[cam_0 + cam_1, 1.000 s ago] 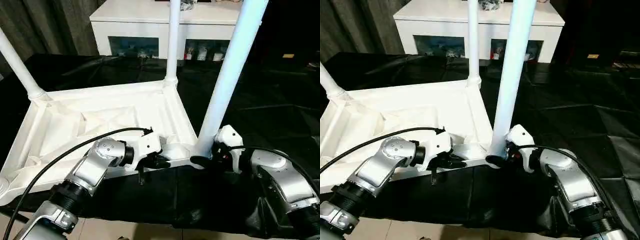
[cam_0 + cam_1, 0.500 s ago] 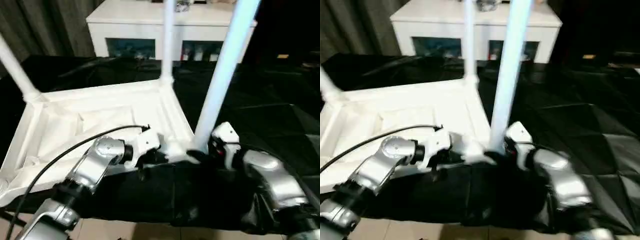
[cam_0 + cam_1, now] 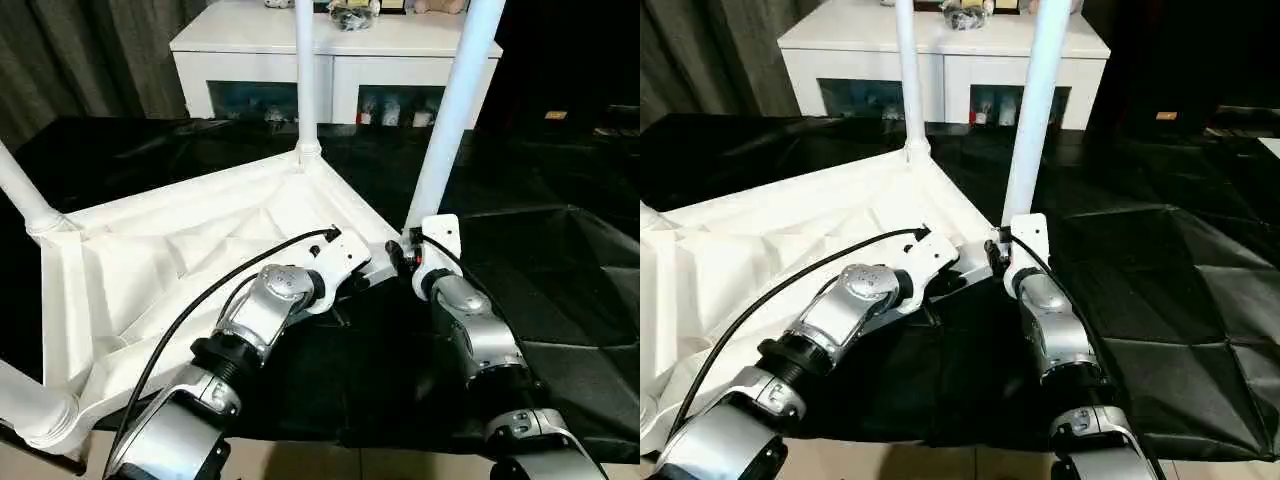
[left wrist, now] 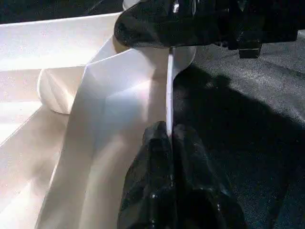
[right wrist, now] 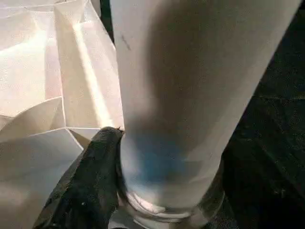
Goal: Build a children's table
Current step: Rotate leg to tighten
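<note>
The children's table (image 3: 170, 250) lies upside down on a black cloth, ribbed underside up. Its legs stand in the corner sockets: a far one (image 3: 305, 80), one at the left (image 3: 20, 195), a near-left one (image 3: 25, 405) and the right one (image 3: 450, 110). My left gripper (image 4: 169, 136) is shut on the thin rim of the table top, just beside the right corner. My right gripper (image 3: 405, 255) clasps the right leg (image 5: 190, 95) at its foot, above the socket. One black finger (image 5: 95, 167) presses against that leg; the other is hidden behind it.
A white low cabinet (image 3: 330, 45) with dark glass openings stands behind the table. The black cloth (image 3: 560, 270) spreads to the right and back. A dark curtain (image 3: 80, 50) hangs at the back left. Pale floor (image 3: 300, 465) shows below the cloth's near edge.
Both arms have stretched forward and the held corner has swung away from me, turning the table. The camera has shifted too. Both grips are unchanged.
</note>
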Controlling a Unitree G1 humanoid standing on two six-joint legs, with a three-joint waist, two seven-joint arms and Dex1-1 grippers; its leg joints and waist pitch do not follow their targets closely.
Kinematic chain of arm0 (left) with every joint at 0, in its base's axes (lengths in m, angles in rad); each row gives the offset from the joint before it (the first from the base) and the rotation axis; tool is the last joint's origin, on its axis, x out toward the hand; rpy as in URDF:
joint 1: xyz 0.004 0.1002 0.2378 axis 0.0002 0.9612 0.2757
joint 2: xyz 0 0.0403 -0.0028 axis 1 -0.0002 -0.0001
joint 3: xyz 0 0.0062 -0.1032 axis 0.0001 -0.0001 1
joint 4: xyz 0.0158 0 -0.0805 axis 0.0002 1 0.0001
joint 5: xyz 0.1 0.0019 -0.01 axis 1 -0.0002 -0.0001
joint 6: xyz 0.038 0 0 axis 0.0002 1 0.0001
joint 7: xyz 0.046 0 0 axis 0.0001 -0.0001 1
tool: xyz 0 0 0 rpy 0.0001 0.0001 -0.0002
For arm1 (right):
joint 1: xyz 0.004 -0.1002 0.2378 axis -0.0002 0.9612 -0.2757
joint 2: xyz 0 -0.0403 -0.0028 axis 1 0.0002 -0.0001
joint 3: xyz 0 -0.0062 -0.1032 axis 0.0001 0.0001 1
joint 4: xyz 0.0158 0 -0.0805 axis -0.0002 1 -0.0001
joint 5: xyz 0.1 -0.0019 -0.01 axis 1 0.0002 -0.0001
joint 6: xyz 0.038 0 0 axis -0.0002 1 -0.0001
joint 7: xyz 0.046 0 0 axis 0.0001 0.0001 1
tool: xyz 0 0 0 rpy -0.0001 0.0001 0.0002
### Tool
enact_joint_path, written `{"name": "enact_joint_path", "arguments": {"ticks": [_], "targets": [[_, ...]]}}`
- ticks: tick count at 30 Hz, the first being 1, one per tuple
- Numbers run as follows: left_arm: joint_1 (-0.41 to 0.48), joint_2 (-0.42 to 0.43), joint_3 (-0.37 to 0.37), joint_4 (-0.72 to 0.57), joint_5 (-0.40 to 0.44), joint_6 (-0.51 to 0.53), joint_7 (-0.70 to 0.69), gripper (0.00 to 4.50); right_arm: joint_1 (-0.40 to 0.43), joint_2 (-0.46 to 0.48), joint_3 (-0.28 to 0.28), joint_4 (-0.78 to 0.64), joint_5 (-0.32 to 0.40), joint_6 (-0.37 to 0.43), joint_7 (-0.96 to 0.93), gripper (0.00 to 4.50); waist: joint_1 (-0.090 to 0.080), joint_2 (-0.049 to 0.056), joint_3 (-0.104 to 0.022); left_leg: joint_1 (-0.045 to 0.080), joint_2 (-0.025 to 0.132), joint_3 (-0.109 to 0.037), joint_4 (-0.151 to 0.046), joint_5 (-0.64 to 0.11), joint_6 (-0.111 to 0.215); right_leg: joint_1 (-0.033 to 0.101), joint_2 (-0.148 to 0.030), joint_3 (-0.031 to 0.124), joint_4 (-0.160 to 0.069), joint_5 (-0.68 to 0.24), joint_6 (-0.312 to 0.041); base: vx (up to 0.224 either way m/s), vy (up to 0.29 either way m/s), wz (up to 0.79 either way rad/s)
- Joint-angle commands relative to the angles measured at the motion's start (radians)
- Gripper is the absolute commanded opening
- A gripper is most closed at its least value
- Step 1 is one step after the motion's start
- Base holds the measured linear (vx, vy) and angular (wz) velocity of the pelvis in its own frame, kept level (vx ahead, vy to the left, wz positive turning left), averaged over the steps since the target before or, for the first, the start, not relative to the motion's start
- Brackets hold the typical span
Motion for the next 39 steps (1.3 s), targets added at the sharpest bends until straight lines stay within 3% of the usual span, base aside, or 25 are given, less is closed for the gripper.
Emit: {"name": "enact_joint_path", "arguments": {"ticks": [1,5,7,8,9,12,14,16,19,22,24,29,39], "targets": [[-0.016,-0.027,0.006,0.040,0.015,-0.007,0.085,0.00,0.031,0.083,0.093,-0.013,0.021,0.008,0.099,3.42,-0.006,-0.009,-0.046,0.008,0.020,-0.022,-0.096,-0.420,-0.002,0.019,-0.018,0.009,-0.089,-0.460,-0.126,0.000,0.000,0.00],[0.002,0.030,0.005,0.000,0.011,-0.020,0.022,0.00,0.052,0.021,0.098,-0.099,0.015,-0.014,0.141,3.72,-0.010,-0.011,-0.046,0.003,0.020,-0.026,-0.098,-0.425,0.003,0.021,-0.020,0.007,-0.091,-0.490,-0.112,0.000,0.000,0.00],[0.043,0.098,-0.015,-0.075,0.007,-0.029,-0.093,0.00,0.089,-0.085,0.125,-0.200,0.016,0.000,0.277,3.86,-0.015,-0.006,-0.047,-0.005,0.023,-0.031,-0.101,-0.404,0.005,0.030,-0.021,0.006,-0.087,-0.458,-0.115,0.000,0.000,0.00],[0.043,0.098,-0.015,-0.075,0.007,-0.029,-0.093,0.00,0.089,-0.085,0.125,-0.200,0.016,0.000,0.277,3.86,-0.018,-0.009,-0.047,-0.006,0.025,-0.027,-0.101,-0.404,0.013,0.031,-0.019,0.008,-0.086,-0.437,-0.120,0.000,0.000,0.00],[0.076,0.149,-0.038,-0.134,-0.002,-0.058,-0.189,0.00,0.125,-0.161,0.139,-0.279,0.047,0.025,0.396,3.86,-0.017,-0.012,-0.048,-0.007,0.027,-0.027,-0.099,-0.381,0.025,0.035,-0.020,0.010,-0.082,-0.401,-0.135,0.000,0.000,0.00],[0.104,0.196,-0.055,-0.186,-0.016,-0.073,-0.271,0.00,0.167,-0.237,0.153,-0.352,0.074,0.034,0.523,3.86,-0.014,-0.008,-0.050,-0.004,0.030,-0.017,-0.092,-0.337,0.048,0.030,-0.019,0.016,-0.074,-0.318,-0.189,0.000,0.000,0.00],[0.150,0.267,-0.079,-0.276,-0.071,-0.089,-0.418,0.00,0.225,-0.343,0.168,-0.441,0.117,0.029,0.691,3.86,-0.003,-0.008,-0.056,-0.001,0.033,-0.015,-0.087,-0.278,0.065,0.038,-0.021,0.018,-0.062,-0.223,-0.220,0.058,-0.018,0.04],[0.161,0.284,-0.083,-0.300,-0.086,-0.085,-0.449,0.00,0.236,-0.369,0.170,-0.455,0.126,0.026,0.725,3.86,0.001,-0.004,-0.056,-0.005,0.037,-0.014,-0.085,-0.222,0.091,0.041,-0.021,0.019,-0.050,-0.135,-0.252,0.068,-0.005,-0.02],[0.177,0.314,-0.087,-0.348,-0.108,-0.055,-0.499,0.00,0.248,-0.420,0.176,-0.464,0.133,0.023,0.783,3.86,0.013,-0.002,-0.061,0.006,0.036,-0.007,-0.074,-0.129,0.118,0.039,-0.015,0.018,-0.032,0.004,-0.309,0.023,0.000,-0.01],[0.181,0.320,-0.080,-0.364,-0.115,-0.051,-0.521,0.00,0.237,-0.439,0.187,-0.453,0.130,0.022,0.817,3.86,0.024,-0.005,-0.059,0.009,0.037,-0.004,-0.074,-0.128,0.119,0.040,-0.015,0.020,-0.032,-0.002,-0.314,0.000,0.000,0.00],[0.176,0.318,-0.073,-0.359,-0.113,-0.052,-0.518,0.00,0.224,-0.437,0.189,-0.439,0.128,0.026,0.827,3.86,0.030,-0.007,-0.057,0.012,0.036,-0.002,-0.076,-0.162,0.104,0.038,-0.016,0.020,-0.036,-0.057,-0.301,0.000,0.000,0.00],[0.169,0.322,-0.069,-0.354,-0.118,-0.052,-0.514,0.00,0.220,-0.432,0.193,-0.435,0.138,0.036,0.848,3.70,0.030,-0.008,-0.055,0.011,0.035,-0.004,-0.079,-0.197,0.073,0.039,-0.019,0.022,-0.042,-0.132,-0.270,0.000,0.000,0.00],[0.170,0.335,-0.065,-0.355,-0.116,-0.042,-0.519,0.00,0.224,-0.428,0.184,-0.411,0.152,0.050,0.872,2.75,0.032,-0.008,-0.060,0.009,0.033,-0.003,-0.071,-0.129,0.099,0.043,-0.017,0.021,-0.032,-0.050,-0.288,0.000,0.000,0.00]]}}
